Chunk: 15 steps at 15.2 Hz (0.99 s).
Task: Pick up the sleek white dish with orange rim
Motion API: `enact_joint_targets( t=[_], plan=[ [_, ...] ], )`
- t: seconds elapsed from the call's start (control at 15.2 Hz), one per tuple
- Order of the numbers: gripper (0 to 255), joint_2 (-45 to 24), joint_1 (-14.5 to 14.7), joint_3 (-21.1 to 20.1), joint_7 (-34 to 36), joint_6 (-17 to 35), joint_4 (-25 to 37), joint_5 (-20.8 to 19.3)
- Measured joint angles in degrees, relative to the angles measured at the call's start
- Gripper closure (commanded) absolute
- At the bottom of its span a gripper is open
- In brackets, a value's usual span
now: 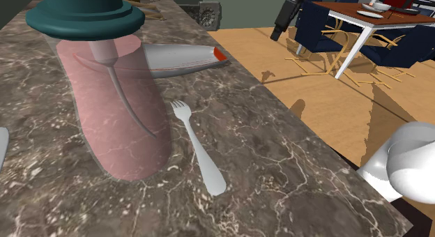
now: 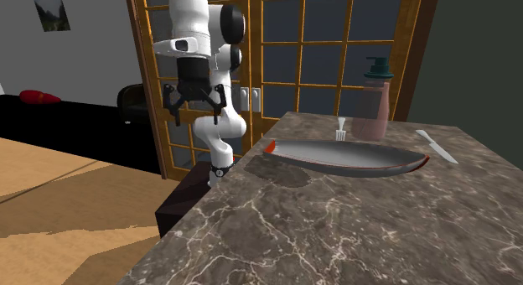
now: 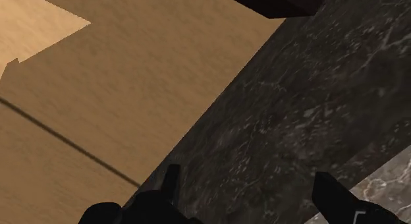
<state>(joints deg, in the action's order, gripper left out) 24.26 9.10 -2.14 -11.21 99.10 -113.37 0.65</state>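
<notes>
The dish (image 2: 348, 158) is a long, shallow grey shape with an orange-red rim at its tips, lying on the dark marble counter (image 2: 335, 233) near the edge. In the shoulder view the dish (image 1: 182, 59) lies partly behind a translucent pink soap dispenser (image 1: 118, 110). My black gripper (image 2: 198, 116) hangs open in the air off the counter, to the second exterior view's left of the dish and higher than it. In the wrist view the gripper (image 3: 250, 197) has its fingers wide apart with nothing between them, above the wooden floor (image 3: 99, 91) and the counter's edge.
A pale fork (image 1: 199, 148) lies beside the dispenser, and a knife (image 2: 436, 146) lies beyond the dish. The pink dispenser (image 2: 373, 107) has a teal pump. Wood-framed glass doors (image 2: 327, 49) stand behind the arm. A table with blue chairs (image 1: 362, 26) stands across the floor.
</notes>
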Motion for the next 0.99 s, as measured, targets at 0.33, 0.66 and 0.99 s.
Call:
enact_joint_targets(
  t=[0.33,0.66,0.99],
  plan=[
    [0,-7.0,3.3,-3.2,-4.8,-1.5,8.5,-1.2],
    [0,-13.7,6.6,-7.0,-9.0,-3.4,16.7,-3.0],
    [0,-20.2,9.9,-10.8,-13.3,-5.3,24.7,-5.7]
  ],
)
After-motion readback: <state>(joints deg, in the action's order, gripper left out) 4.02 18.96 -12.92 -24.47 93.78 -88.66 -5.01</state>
